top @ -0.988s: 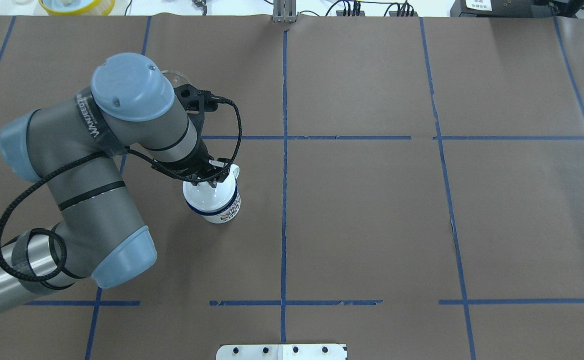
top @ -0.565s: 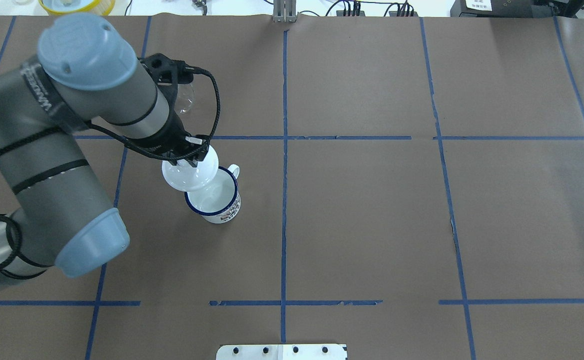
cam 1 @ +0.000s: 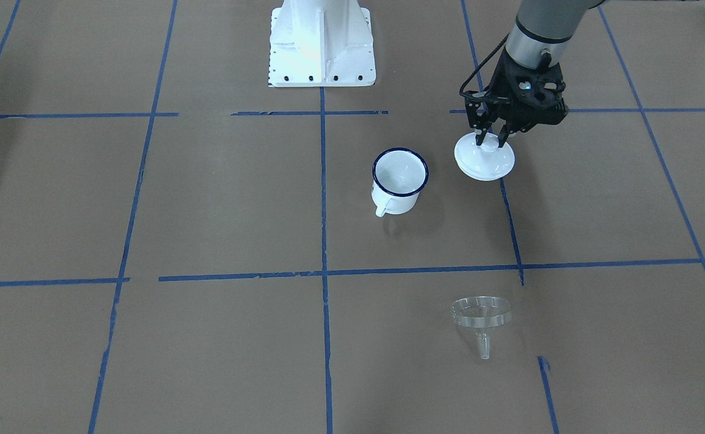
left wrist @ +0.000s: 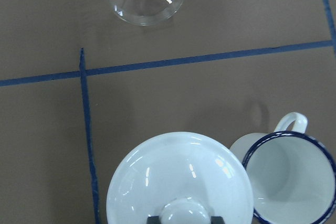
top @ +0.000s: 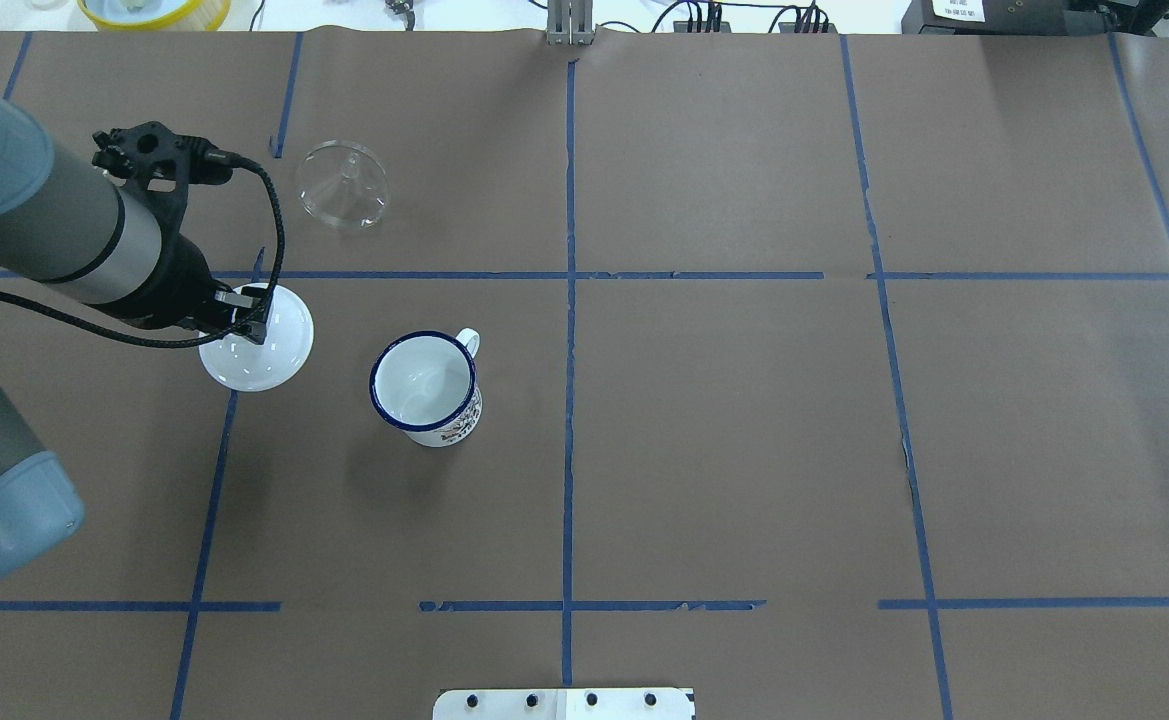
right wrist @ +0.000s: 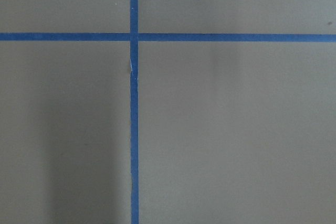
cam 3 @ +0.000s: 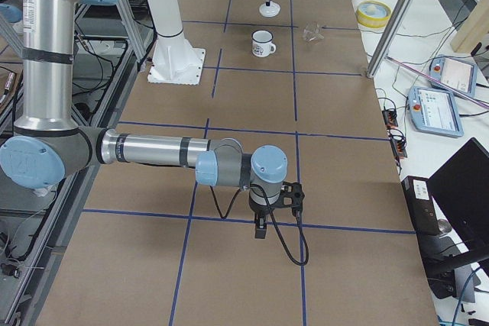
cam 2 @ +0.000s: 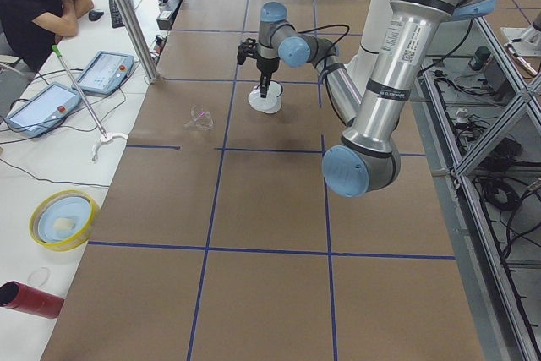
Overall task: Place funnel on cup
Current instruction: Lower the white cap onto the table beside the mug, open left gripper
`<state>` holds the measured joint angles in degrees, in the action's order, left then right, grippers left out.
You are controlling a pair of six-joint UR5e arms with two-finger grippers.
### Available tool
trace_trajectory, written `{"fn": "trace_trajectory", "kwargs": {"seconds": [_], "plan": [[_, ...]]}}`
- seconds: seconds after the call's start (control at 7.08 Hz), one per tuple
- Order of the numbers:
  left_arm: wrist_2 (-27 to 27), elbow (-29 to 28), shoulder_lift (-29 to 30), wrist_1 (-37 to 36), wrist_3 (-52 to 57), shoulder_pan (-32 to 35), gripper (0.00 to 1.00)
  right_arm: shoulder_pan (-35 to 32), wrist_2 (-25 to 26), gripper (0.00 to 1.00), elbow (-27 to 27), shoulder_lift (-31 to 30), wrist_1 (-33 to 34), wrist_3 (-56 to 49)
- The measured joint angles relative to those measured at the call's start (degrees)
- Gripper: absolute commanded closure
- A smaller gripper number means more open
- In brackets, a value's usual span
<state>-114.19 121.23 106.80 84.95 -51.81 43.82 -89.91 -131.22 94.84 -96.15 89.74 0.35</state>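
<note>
Lid (top: 256, 350) is coming away from the cup (top: 426, 388). 1 s back it was sitting on the cup's mouth, and 0.6 s back it was lifted and half clear. Now it is hanging off to the cup's side (robot's left), no overlap. L arm is swinging out w/ it, which is uncovering the funnel in the overhead view. Cup is not shifting; mouth now open, handle pointing away from robot.

L gripper (top: 244, 318) is clenching the lid's knob, w/ a finger showing on each side of it in the wrist view. Lid is well aloft, its rim not touching the table (top: 744, 450).

R gripper (cam 3: 261, 228) is parked far from cup on the robot's right. It shows in the side view only, so can't tell the jaw state.

Funnel (top: 342, 185) is lying tilted on the table, beyond the cup from the robot and somewhat to its left, well apart. Spout is pointing away from the cup.

Risks as I'm judging them:
- Letting go while aloft could send the lid wobbling or rolling into the cup.
- Lid is hanging betw. arm and funnel, so a low reach could be clipping it.
- Funnel is clear, slick and on its side, so a pinch may be skidding it, and the spout still needs turning down.
</note>
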Motion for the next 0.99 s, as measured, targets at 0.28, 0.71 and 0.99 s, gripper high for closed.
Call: {"fn": "trace_trajectory", "kwargs": {"seconds": [0.28,0.71,0.99], "plan": [[0.02,-5.92,-3.48,10.75,-2.45,-1.17,1.00,0.00,0.00,0.00,0.00,0.00,0.00,0.00],[0.10,-13.79,-0.98,13.81,-3.00,-3.96,1.00,0.00,0.00,0.00,0.03,0.00,0.00,0.00],[0.11,-16.12,-0.01,13.92,-1.52,-4.31,1.00,0.00,0.00,0.00,0.04,0.00,0.00,0.00]]}}
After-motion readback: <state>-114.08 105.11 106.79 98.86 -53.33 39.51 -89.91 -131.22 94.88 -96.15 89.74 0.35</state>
